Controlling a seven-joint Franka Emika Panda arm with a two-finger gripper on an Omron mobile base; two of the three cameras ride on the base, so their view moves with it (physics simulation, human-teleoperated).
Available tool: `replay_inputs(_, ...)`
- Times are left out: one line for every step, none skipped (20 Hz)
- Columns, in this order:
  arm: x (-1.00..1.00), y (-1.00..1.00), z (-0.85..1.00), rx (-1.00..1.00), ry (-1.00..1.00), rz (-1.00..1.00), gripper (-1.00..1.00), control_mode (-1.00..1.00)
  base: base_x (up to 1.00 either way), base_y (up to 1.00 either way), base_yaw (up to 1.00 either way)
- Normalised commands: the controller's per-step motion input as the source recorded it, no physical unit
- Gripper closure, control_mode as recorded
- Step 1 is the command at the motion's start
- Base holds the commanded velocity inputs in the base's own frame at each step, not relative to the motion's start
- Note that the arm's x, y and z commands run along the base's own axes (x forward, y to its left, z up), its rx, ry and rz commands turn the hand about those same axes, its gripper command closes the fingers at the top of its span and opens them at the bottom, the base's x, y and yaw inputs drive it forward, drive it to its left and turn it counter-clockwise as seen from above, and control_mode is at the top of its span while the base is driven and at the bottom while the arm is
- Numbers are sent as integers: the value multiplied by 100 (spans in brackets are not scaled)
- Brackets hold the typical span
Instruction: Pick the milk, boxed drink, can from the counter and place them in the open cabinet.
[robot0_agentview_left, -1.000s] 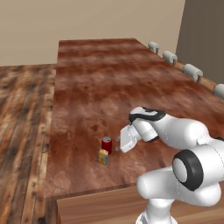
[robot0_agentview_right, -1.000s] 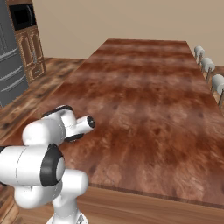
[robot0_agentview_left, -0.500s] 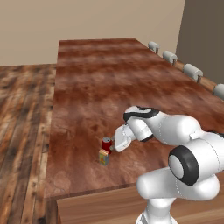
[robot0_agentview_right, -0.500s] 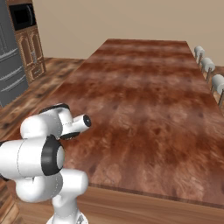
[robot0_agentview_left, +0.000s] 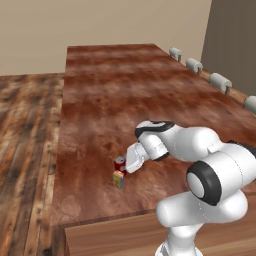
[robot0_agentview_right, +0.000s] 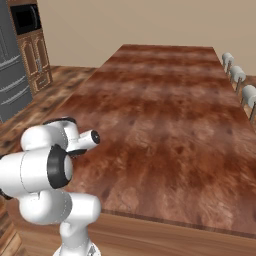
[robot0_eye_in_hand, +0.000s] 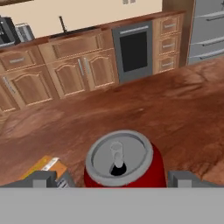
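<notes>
The red can (robot0_eye_in_hand: 124, 159) with a silver top stands on the reddish-brown counter (robot0_agentview_left: 115, 100), close in front of the hand camera. My gripper (robot0_eye_in_hand: 113, 179) is open, with one fingertip on each side of the can and a gap left to both. In the left base view the gripper (robot0_agentview_left: 126, 164) sits right beside the can (robot0_agentview_left: 119, 162). The small yellow-orange boxed drink (robot0_agentview_left: 118, 180) stands just in front of the can, and its top (robot0_eye_in_hand: 48, 166) lies by the left fingertip. The milk and the open cabinet are out of view.
Several grey stools (robot0_agentview_left: 218, 80) line the counter's far right edge. Beyond the counter stand low arched-panel cabinets (robot0_eye_in_hand: 65, 65), a dark-fronted oven (robot0_eye_in_hand: 133, 50) and a grey fridge (robot0_agentview_right: 10, 80). A wooden floor (robot0_agentview_left: 25, 125) runs along the counter's left side.
My hand has swung left across the counter toward the can and now has its open jaws around it. The can has shifted slightly left, and the boxed drink has not moved.
</notes>
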Motion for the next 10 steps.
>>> replay_inputs(8,14,-6,0,0,0,-100,-100,0,0,0)
replay_inputs(9,13,-9,0,0,0,-100,-100,0,0,0)
replay_inputs(8,11,-12,0,0,0,-100,-100,0,0,0)
replay_inputs(6,9,-13,0,0,0,-100,-100,0,0,0)
replay_inputs(6,7,-13,0,0,0,-100,-100,0,0,0)
replay_inputs(4,5,-12,0,0,0,-100,-100,0,0,0)
replay_inputs(4,4,-12,0,0,0,-100,-100,0,0,0)
replay_inputs(4,2,-12,0,0,0,-100,-100,0,0,0)
replay_inputs(4,0,-10,0,0,0,100,-100,0,0,0)
replay_inputs(7,0,-6,-1,0,0,100,-100,0,0,0)
